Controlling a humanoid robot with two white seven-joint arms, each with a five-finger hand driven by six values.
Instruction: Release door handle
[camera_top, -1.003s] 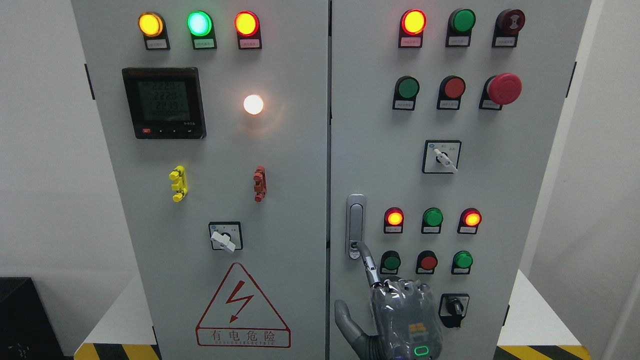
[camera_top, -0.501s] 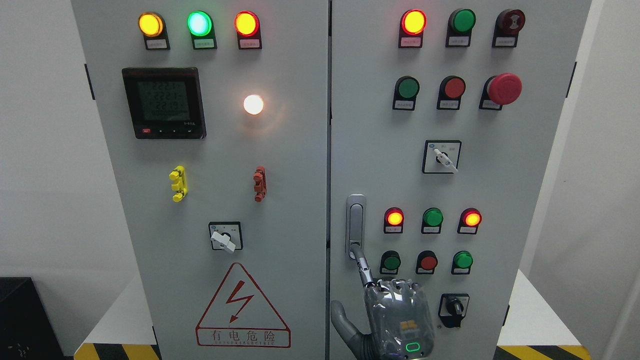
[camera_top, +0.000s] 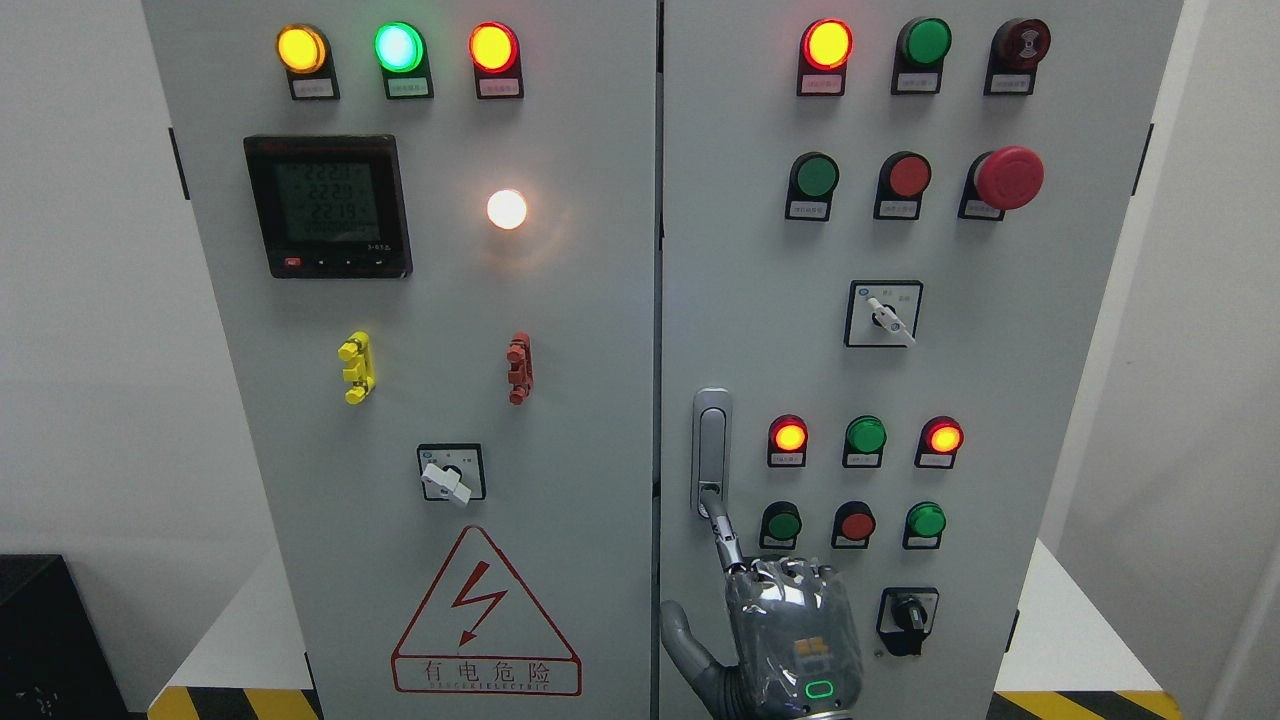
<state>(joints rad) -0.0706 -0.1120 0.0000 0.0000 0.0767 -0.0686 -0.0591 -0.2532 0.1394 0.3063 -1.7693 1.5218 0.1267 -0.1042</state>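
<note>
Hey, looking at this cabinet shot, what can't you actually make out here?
All in the head view:
- Right hand: its back hides whether the other fingers are curled; only the forefinger, at the door handle, and the thumb show.
- The handle's lower end: covered by that fingertip, so contact or pressing is unclear.
- Small labels under the lamps: too small to read.
- Meter digits: blurred.
- Left hand: outside the picture.

An industrial electrical room or test lab — a grey two-door control cabinet (camera_top: 560, 300) fills the view above the robot hand (camera_top: 790, 630). Up and left of the hand sit lit indicator lamps (camera_top: 398, 46), a digital meter (camera_top: 328, 205) and a high-voltage warning triangle (camera_top: 485, 615) — hazard-striped floor tape (camera_top: 235, 702) runs alongside.
</note>
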